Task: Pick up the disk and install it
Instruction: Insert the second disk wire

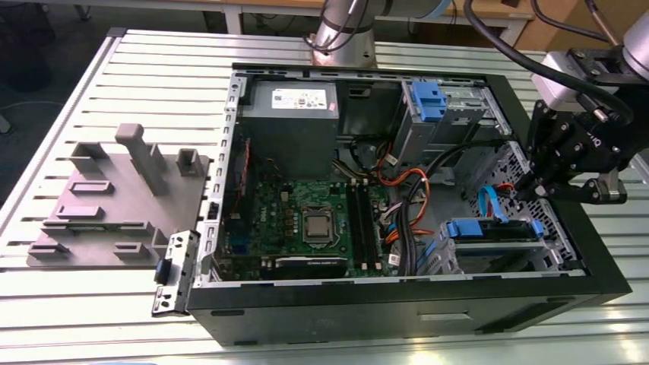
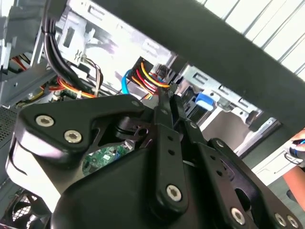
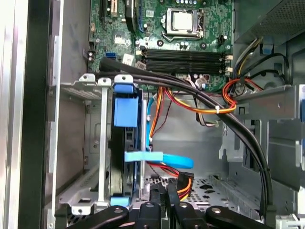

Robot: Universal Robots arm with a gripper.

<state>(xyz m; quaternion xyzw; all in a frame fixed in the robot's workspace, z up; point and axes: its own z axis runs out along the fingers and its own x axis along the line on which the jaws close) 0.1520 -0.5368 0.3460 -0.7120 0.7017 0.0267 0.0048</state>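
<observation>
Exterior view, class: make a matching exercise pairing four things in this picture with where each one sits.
Things:
1. hand
2. disk
3. grey holder
4. processor

Places:
A. on the slatted table, outside the computer case
B. middle of the green board
C. in a metal cage at the case's near corner on the exterior view's right
D. just above that cage, inside the case

Pairs: 1-D, 2-C, 3-A, 4-B

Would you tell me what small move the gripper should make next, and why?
Probably move the gripper slightly down and toward the disk in the cage. The disk already sits inside it, the gripper is shut on nothing, and it is still a little way off from the disk.
</observation>
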